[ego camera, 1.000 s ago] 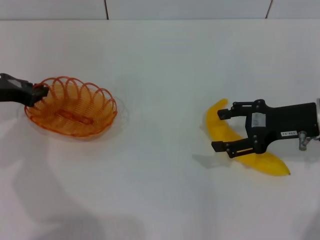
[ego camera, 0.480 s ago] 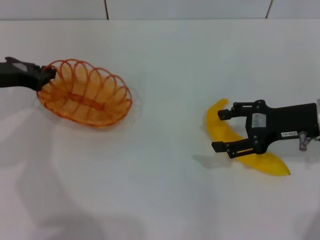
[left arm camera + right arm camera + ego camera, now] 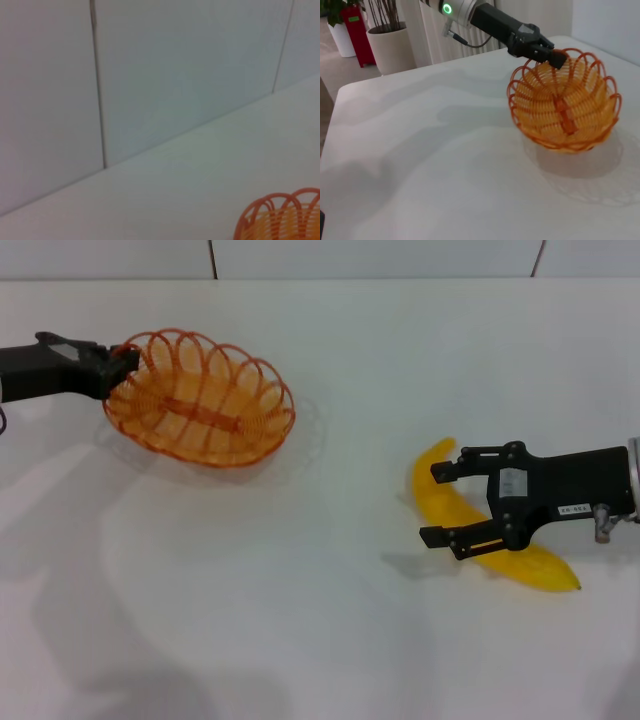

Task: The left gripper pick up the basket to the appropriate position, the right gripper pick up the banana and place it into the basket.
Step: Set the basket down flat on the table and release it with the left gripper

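Note:
The orange wire basket (image 3: 205,400) hangs just above the white table at the back left, its shadow beneath it. My left gripper (image 3: 122,362) is shut on the basket's left rim and holds it up. The right wrist view shows the same grip on the basket (image 3: 565,100) by the left gripper (image 3: 555,56). A piece of the basket's rim (image 3: 280,215) shows in the left wrist view. The yellow banana (image 3: 480,525) lies on the table at the right. My right gripper (image 3: 437,503) is open, its two fingers straddling the banana's middle from above.
The white table (image 3: 320,620) runs back to a tiled wall (image 3: 320,258). In the right wrist view the table's far edge (image 3: 340,90) shows, with potted plants (image 3: 390,40) on the floor beyond it.
My left gripper has carried the basket up and to the right, toward the table's middle. The right gripper and the banana have stayed in place.

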Robot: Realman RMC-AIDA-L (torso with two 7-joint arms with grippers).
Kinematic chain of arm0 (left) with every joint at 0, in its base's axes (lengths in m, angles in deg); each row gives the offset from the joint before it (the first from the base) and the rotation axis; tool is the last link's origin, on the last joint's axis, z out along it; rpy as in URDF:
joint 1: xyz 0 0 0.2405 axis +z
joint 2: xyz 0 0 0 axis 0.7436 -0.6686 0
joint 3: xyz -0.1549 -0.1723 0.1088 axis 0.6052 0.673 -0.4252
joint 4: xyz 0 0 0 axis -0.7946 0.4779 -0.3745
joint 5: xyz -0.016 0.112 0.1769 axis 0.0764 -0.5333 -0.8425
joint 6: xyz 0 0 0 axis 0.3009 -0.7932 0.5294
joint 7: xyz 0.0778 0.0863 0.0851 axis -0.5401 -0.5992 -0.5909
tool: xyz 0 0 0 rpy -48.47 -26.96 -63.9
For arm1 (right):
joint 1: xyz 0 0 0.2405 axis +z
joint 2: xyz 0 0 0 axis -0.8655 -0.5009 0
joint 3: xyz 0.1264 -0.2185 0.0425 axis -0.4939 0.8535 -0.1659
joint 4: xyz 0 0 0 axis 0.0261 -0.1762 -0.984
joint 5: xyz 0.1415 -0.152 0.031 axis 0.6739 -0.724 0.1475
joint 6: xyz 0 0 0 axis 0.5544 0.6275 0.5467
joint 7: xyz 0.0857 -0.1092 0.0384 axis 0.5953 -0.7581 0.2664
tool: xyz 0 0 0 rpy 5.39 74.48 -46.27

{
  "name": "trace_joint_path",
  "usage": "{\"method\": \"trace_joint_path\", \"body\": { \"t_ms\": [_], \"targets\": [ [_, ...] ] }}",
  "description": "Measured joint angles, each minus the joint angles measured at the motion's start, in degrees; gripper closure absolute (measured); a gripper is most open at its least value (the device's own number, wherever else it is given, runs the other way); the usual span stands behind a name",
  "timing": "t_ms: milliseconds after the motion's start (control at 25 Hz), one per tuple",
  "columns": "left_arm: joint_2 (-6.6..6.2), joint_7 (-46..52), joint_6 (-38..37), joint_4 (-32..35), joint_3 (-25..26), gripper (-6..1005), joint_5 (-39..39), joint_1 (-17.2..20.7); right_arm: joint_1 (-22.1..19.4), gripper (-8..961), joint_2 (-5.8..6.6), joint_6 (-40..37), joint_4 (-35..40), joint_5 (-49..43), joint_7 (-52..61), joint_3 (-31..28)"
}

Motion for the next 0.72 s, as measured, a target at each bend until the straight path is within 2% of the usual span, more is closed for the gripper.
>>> {"method": "trace_joint_path", "body": {
  "t_ms": [320,720],
  "targets": [
    [-0.05,-5.74,3.69,-5.93,0.06,917,6.21,-0.13,0.22,70,0.03,-0.17,0.20,0.00,0.80,1.45],
    [0.63,-7.17,4.49,-9.72,0.00,919,7.87,-0.86,0.85,70,0.08,-0.29,0.22,0.00,1.32,2.25]
  ]
}}
